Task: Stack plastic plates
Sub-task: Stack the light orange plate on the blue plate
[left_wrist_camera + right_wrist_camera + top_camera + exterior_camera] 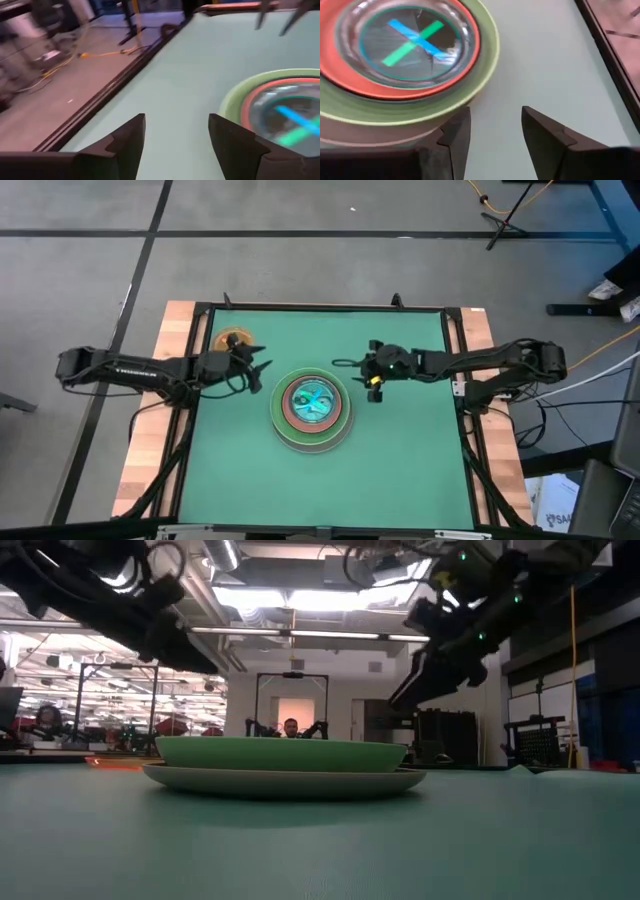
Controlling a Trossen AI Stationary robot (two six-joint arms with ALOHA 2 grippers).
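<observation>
A stack of plastic plates (311, 412) sits mid-table. A grey-white plate (285, 781) lies on the mat at the bottom. Above it are a light green one (487, 60), a salmon one (350, 75) and smaller clear ones; a cyan and green cross shows in the middle. A small translucent orange plate (232, 340) lies flat near the table's far left corner. My left gripper (262, 370) (175, 120) hovers open just left of the stack. My right gripper (374, 388) (495, 112) hovers open just right of it. Neither touches a plate.
A black frame (330, 308) borders the green mat (400, 470), with wooden table edges (150, 450) outside it. Bare mat lies near and to both sides of the stack. In the low view a person (290, 726) sits far behind the table.
</observation>
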